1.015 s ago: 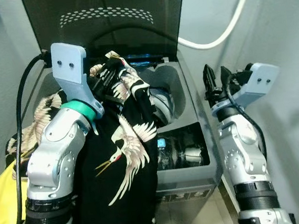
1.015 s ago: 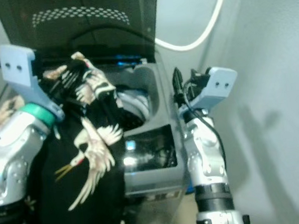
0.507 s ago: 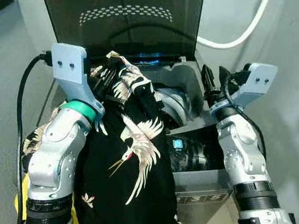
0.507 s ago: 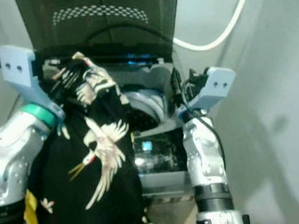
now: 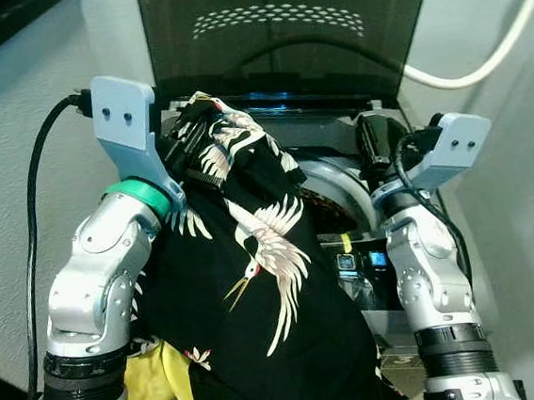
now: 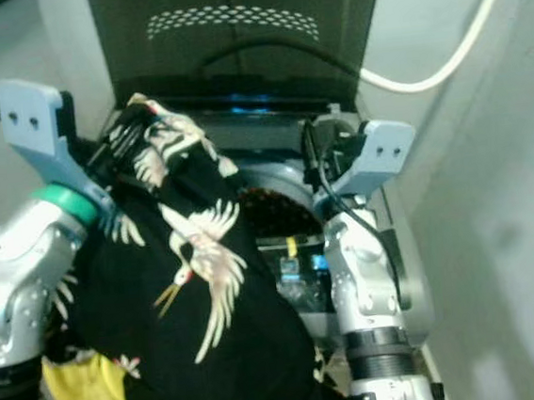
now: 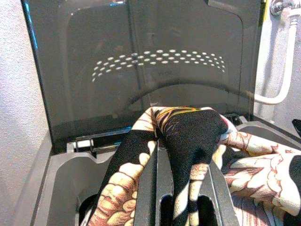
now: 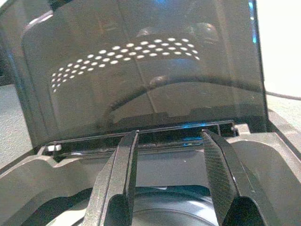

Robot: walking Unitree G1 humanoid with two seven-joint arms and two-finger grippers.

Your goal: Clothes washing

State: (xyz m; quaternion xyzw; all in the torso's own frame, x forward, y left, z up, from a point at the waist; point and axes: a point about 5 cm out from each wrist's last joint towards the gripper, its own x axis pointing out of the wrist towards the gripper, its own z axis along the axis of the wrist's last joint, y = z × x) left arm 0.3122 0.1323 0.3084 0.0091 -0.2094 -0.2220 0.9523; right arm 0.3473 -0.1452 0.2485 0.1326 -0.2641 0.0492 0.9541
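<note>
Left wrist view: left gripper apparently pinches crane-print garment.

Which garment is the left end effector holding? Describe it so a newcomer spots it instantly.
Start at the top-loading washing machine with its dark lid raised. At its front left, the left end effector pinches a black shirt that drapes down past the machine. Its white crane print sets it apart from the plain yellow cloth below.

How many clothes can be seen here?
2: a black crane-print garment in the left gripper before the washing machine, a yellow garment beneath it. More may be hidden.
</note>
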